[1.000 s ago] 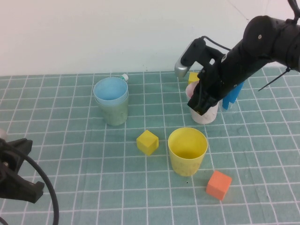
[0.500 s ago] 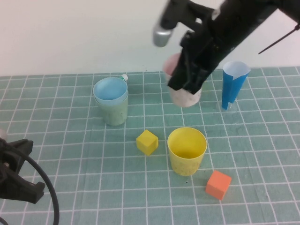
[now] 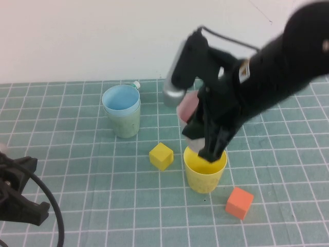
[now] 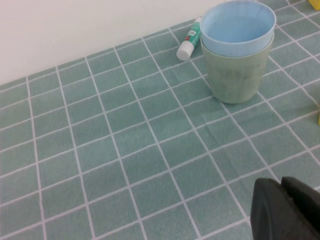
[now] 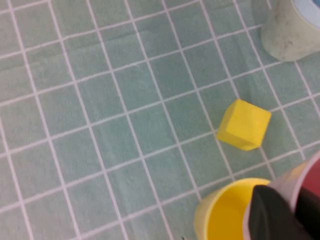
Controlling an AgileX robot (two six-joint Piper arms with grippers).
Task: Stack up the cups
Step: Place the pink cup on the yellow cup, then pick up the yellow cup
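My right gripper (image 3: 205, 139) is shut on the rim of the pink cup (image 3: 188, 108), holding it tilted in the air just above the yellow cup (image 3: 204, 170). In the right wrist view the pink cup (image 5: 300, 187) hangs over the yellow cup's (image 5: 220, 217) mouth. The light blue cup (image 3: 121, 99) sits nested inside the sage green cup (image 3: 123, 123) at the back left; both also show in the left wrist view, blue cup (image 4: 239, 25) in green cup (image 4: 235, 75). My left gripper (image 4: 282, 200) is shut and parked high at the front left, holding nothing.
A yellow cube (image 3: 161, 156) lies left of the yellow cup and an orange cube (image 3: 239, 203) lies at its front right. A small white tube with a green label (image 4: 189, 39) lies behind the green cup. My right arm hides the back right of the table.
My right gripper has lifted the pink cup off the table at the back right, carried it left and forward, and now holds it over the yellow cup. The left arm has not moved.
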